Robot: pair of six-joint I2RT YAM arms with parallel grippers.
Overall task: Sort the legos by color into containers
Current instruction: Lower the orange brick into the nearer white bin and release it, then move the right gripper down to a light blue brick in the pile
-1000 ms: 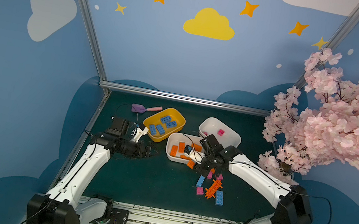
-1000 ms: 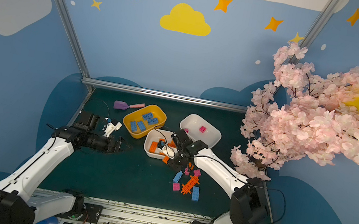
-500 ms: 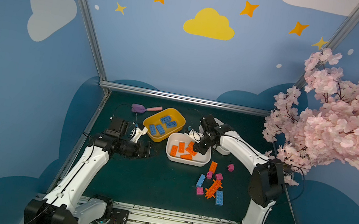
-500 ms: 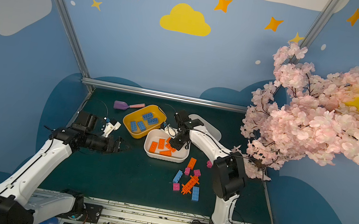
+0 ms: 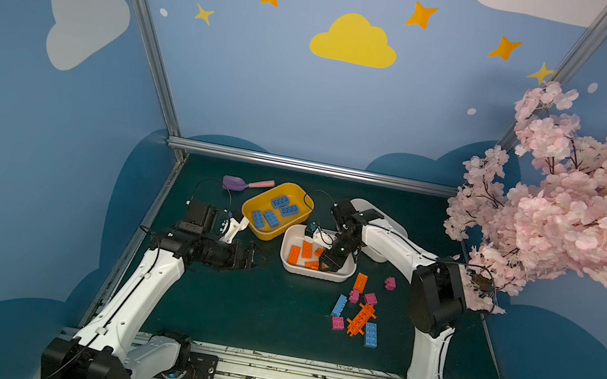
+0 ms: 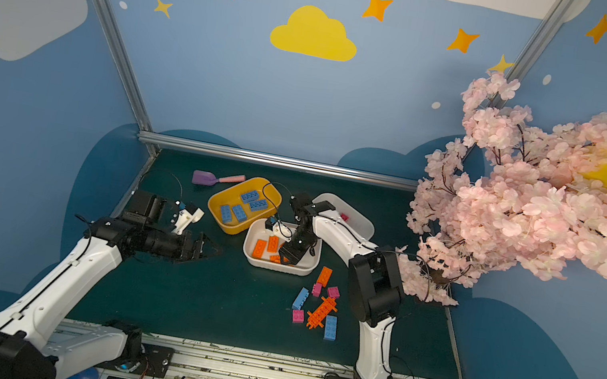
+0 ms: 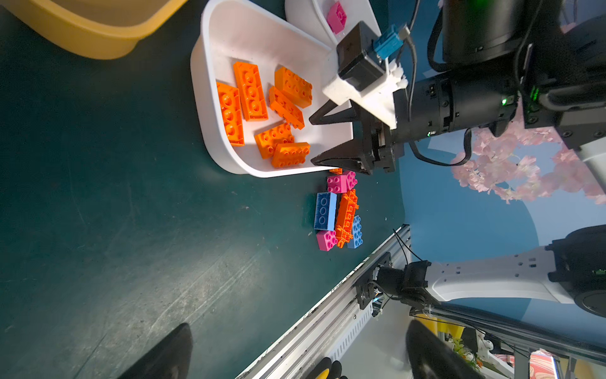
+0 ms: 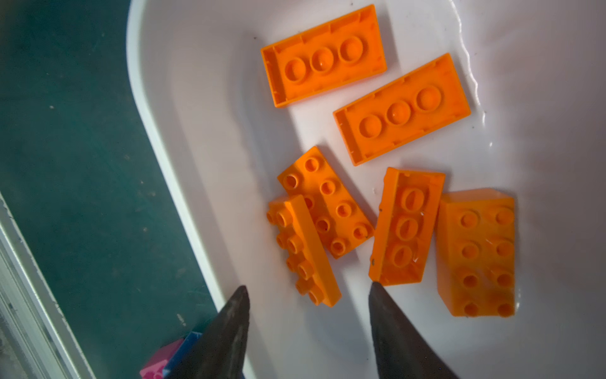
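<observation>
Right hand [image 8: 307, 287] half-open, empty, and right under it the shallow white plastic tub [image 8: 183, 137] holds six orange studded plastic bricks [image 8: 323, 55].

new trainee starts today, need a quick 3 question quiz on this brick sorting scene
1. How many orange bricks lie in the near white tub?
2. True or false: the right hand holds a brick.
3. The bricks in the yellow tub are: A pink, B blue, C orange.

Key: 1 six; 2 false, it is open and holds nothing; 3 B.
</observation>
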